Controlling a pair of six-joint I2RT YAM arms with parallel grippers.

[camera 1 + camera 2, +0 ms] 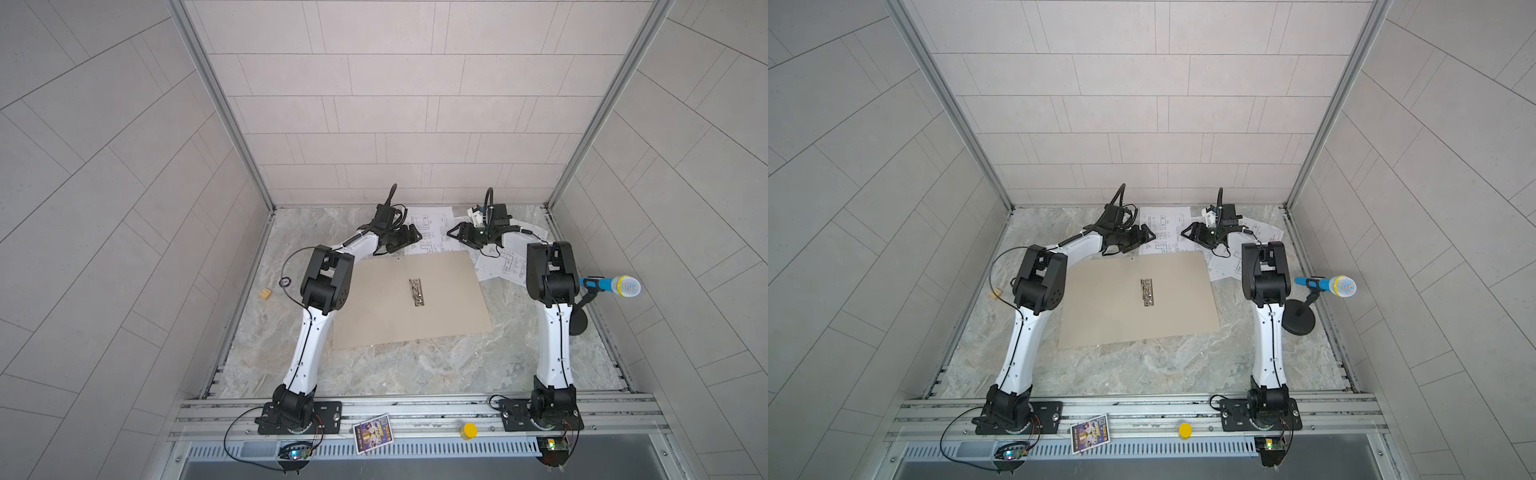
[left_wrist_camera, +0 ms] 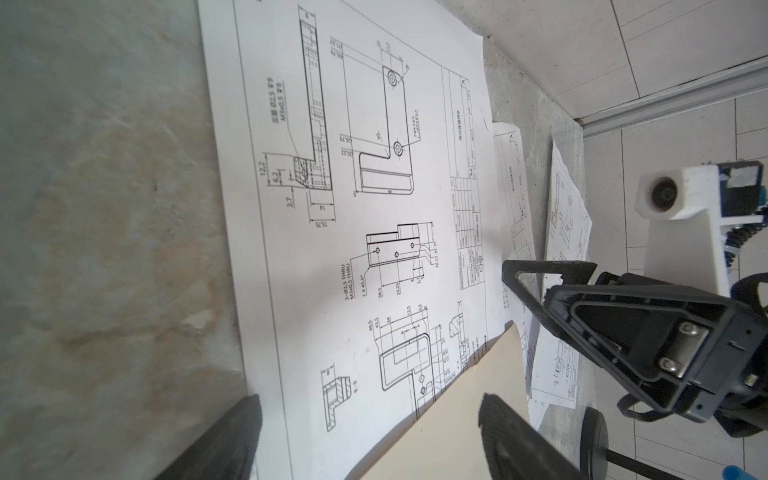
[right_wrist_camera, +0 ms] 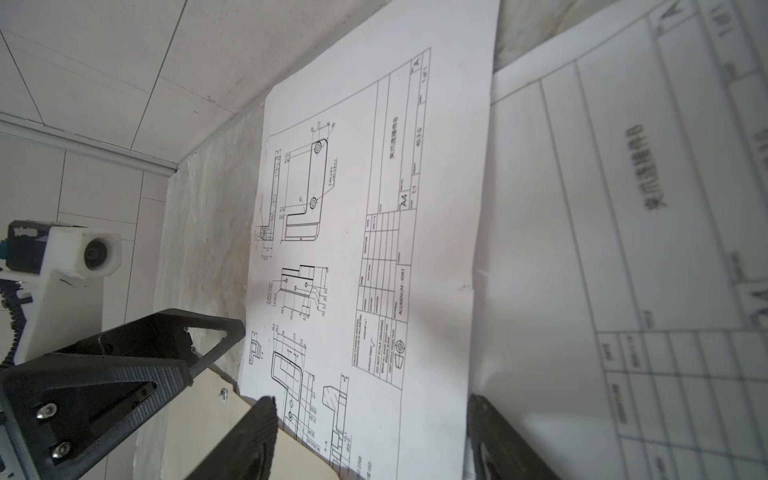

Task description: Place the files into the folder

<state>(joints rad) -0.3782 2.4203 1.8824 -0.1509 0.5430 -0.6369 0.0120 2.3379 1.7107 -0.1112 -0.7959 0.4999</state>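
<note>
The tan folder point(image 1: 411, 307) lies open and flat mid-table, with its silver clip point(image 1: 417, 292) on the spine. The files are white drawing sheets along the far edge. One sheet point(image 1: 432, 226) lies behind the folder, its near edge tucked under the folder's rim; two more point(image 1: 498, 268) overlap under the right arm. My left gripper point(image 1: 411, 237) and right gripper point(image 1: 455, 232) face each other low over that first sheet, both open and empty. In the left wrist view the sheet point(image 2: 374, 208) and a folder corner point(image 2: 457, 415) lie between the fingers. The right wrist view shows the sheet point(image 3: 374, 249) with another sheet point(image 3: 623, 249) beside it.
A blue microphone point(image 1: 611, 286) on a black stand rises at the right edge beside the right arm. A small wooden block point(image 1: 265, 294) and a black ring point(image 1: 285, 282) lie at the left. A picture card point(image 1: 373, 433) and a yellow cap point(image 1: 469, 430) sit on the front rail. Tiled walls close three sides.
</note>
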